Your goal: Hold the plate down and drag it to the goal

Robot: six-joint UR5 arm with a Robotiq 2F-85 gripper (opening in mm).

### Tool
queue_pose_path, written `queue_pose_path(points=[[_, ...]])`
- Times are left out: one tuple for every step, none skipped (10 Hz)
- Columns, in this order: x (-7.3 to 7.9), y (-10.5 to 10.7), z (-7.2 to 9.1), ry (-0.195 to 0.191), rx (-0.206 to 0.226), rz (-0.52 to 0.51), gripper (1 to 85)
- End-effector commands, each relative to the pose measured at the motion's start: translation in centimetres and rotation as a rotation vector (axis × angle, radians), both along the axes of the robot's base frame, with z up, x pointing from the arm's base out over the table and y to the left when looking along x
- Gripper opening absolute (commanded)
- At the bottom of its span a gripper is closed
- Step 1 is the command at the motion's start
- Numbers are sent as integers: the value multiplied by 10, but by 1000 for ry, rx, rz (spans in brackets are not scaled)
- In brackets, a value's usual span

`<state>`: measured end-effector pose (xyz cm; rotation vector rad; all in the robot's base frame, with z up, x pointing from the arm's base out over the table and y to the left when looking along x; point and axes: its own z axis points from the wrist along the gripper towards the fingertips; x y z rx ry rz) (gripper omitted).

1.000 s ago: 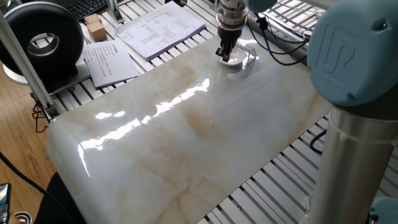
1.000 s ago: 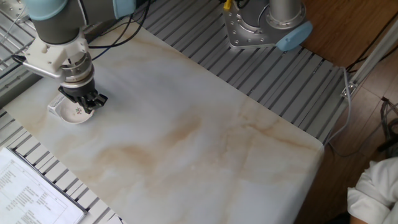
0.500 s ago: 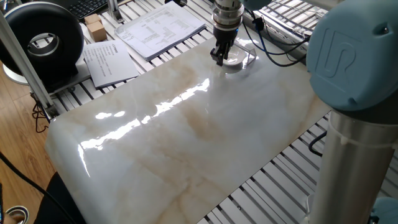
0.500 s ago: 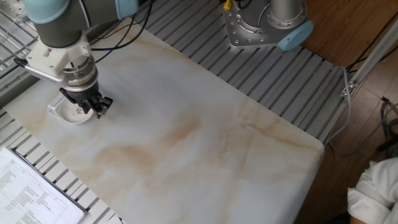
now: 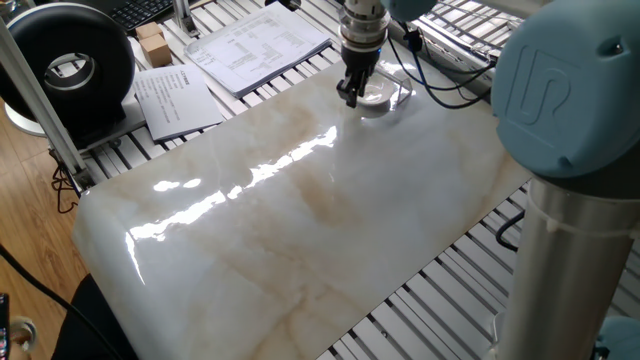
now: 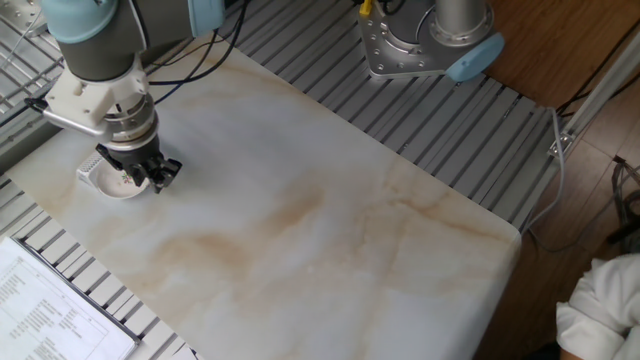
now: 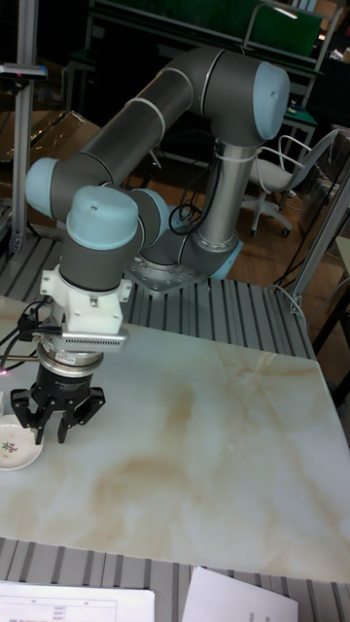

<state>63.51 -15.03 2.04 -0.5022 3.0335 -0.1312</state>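
**Gripper by the plate, plate at the slab's far corner**

Since a second ago the gripper (image 6: 145, 172) has opened by the plate (image 6: 108, 182) and shifted to its edge, fingers spread and holding nothing. Small, round, glossy white with a raised rim, the plate shows a faint floral mark in the tall view (image 7: 14, 445). It sits on the marble slab (image 6: 320, 230) near the corner, against the clear goal (image 5: 401, 92), beside the printed sheets (image 5: 262, 45)
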Motion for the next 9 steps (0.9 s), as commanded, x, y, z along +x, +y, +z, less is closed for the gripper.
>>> queue_pose_path(points=[[2,-12,-4,-13,3,12,353],[2,-17,-4,-12,-11,13,343],[3,-22,-4,-13,-16,18,333],[3,-27,-3,-13,-21,22,330],[4,-35,-3,-13,-25,33,323],[3,-40,-3,-13,-32,35,310],[3,-41,-3,-13,-32,36,300],[3,-42,-3,-14,-37,40,290],[2,-44,-2,-14,-40,40,267]])
